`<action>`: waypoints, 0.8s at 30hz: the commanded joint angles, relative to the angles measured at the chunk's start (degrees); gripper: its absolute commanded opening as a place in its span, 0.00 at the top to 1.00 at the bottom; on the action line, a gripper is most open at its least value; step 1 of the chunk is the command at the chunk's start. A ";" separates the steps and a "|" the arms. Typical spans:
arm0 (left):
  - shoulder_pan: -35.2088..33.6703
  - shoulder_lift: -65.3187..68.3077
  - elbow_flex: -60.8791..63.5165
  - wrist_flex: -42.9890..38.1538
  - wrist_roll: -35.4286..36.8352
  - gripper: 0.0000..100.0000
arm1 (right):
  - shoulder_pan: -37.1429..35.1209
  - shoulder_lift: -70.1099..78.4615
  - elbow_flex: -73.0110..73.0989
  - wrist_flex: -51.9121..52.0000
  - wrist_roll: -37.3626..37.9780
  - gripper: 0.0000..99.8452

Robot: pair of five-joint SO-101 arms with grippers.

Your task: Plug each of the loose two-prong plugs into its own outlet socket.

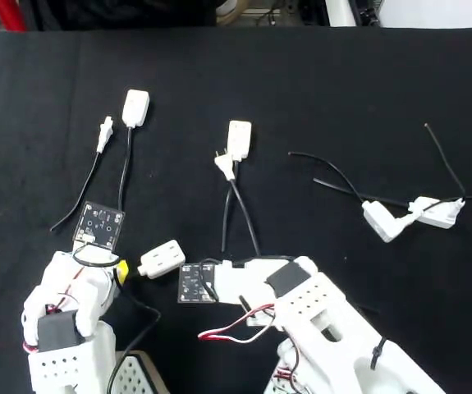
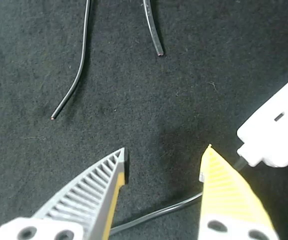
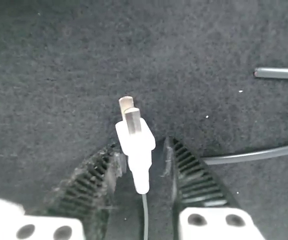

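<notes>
Right hand [image 3: 141, 147] is closing around a white two-prong plug [image 3: 133, 137], prongs pointing out past the fingertips, cord trailing back between them. Left hand [image 2: 166, 150] is part open over the black table [image 1: 301, 82], nothing in it, and a white outlet socket [image 2: 276, 125] lies just beside its yellow finger [image 2: 224, 185], slots empty. Farther up, a second plug [image 1: 104, 131] lies near its socket [image 1: 135, 107], and a third plug [image 1: 225, 164] lies just beside another socket [image 1: 239, 138]. Off right, a joined plug-and-socket pair [image 1: 408, 215] appears mated.

Likely robotics lab: black cloth table [image 1: 342, 90], white printed arm [image 1: 326, 316], exposed red wiring [image 1: 219, 335], equipment clutter [image 1: 301, 12] behind.
</notes>
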 commanded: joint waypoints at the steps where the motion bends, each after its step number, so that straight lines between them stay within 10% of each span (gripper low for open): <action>1: 0.66 -0.09 -0.13 -0.62 -0.62 0.76 | -0.70 -0.22 -0.22 -0.88 -0.09 0.90; 24: 0.75 -0.09 -3.91 -1.05 6.07 0.76 | 5.63 -0.66 -24.40 16.44 -1.05 0.99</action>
